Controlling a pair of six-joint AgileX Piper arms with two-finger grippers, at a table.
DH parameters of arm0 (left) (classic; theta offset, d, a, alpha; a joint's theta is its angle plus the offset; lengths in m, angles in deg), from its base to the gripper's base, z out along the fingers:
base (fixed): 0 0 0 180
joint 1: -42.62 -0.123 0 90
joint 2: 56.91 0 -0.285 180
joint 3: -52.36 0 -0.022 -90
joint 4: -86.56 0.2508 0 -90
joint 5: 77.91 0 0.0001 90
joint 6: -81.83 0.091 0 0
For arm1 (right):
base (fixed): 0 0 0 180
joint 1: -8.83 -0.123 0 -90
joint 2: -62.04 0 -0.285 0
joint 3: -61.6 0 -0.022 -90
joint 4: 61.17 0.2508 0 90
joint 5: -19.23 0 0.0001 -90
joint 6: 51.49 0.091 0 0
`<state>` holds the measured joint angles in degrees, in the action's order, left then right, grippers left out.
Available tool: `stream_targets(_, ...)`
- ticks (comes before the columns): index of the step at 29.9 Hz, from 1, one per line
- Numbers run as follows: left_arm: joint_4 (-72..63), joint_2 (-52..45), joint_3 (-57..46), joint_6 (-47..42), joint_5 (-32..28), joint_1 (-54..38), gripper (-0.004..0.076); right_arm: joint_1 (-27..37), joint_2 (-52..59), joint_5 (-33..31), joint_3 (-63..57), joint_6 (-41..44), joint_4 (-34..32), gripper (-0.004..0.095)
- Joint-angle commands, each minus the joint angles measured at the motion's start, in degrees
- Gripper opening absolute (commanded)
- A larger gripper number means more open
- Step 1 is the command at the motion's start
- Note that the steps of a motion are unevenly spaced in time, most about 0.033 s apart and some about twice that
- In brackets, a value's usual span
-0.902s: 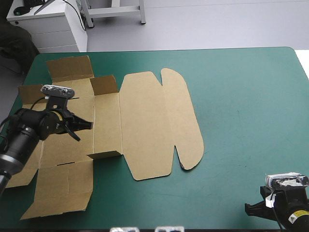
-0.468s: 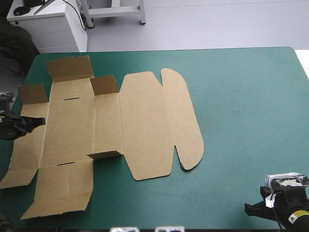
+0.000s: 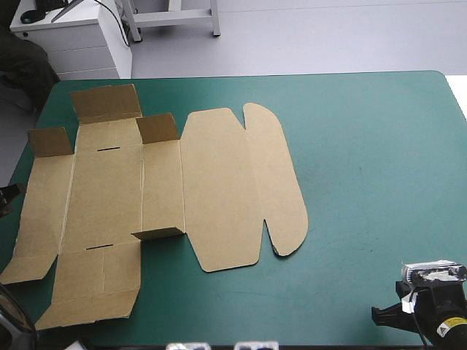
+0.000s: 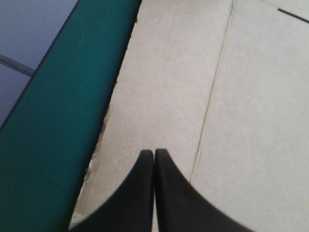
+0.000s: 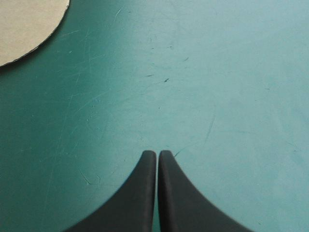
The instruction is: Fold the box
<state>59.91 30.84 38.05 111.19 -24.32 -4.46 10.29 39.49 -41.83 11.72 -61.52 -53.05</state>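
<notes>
The brown box [image 3: 160, 189] lies as a flat cut sheet on the left half of the table, with small flaps [image 3: 157, 127] raised at its corners. In the high view only a dark tip of my left gripper [image 3: 9, 194] shows, at the table's left edge beside the sheet. In the left wrist view my left gripper [image 4: 154, 152] is shut, empty, above the box's [image 4: 241, 96] left panel near its edge. My right gripper [image 3: 381, 315] sits at the table's front right corner, far from the box. It is shut [image 5: 157, 153] over bare cover, with the box's rounded lid corner [image 5: 24, 24] ahead of it.
The teal-green cover [image 3: 365, 160] is bare on the right half of the table. A narrow strip of cover [image 4: 63, 121] separates the box's left edge from the table's left edge. A white cabinet [image 3: 73, 36] stands beyond the far left corner.
My left arm has pulled back leftward off the box and now barely shows at the table's left edge. The box and the right arm have not moved.
</notes>
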Motion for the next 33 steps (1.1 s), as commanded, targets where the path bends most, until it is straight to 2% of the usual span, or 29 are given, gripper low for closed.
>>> stream_targets(1,-2.57,2.15,2.6,0.37,-0.79,-2.5,-0.0007,-0.15,-0.8,3.11,1.57,-0.63,-0.29,0.0)
stream_targets(6,-2.78,8.83,5.68,3.63,4.48,-6.24,-0.0007,-0.15,-0.8,3.11,1.57,-0.63,-0.29,0.0)
stream_targets(16,-5.89,22.31,21.03,11.02,20.61,-8.03,-0.0001,-0.15,-0.9,3.11,1.57,-0.63,-0.29,0.0)
stream_targets(23,-6.39,24.25,25.53,11.89,16.13,-7.91,-0.0001,-0.15,-0.9,3.11,1.57,-0.5,-0.38,0.0)
stream_targets(29,-5.81,24.25,25.53,11.5,16.73,-7.91,0.0001,-0.15,-0.9,3.11,1.57,-0.27,-0.38,0.0)
stream_targets(33,-5.71,24.25,25.53,11.5,18.3,-7.91,0.0102,-0.15,-0.9,3.11,1.57,-0.27,-0.38,0.0)
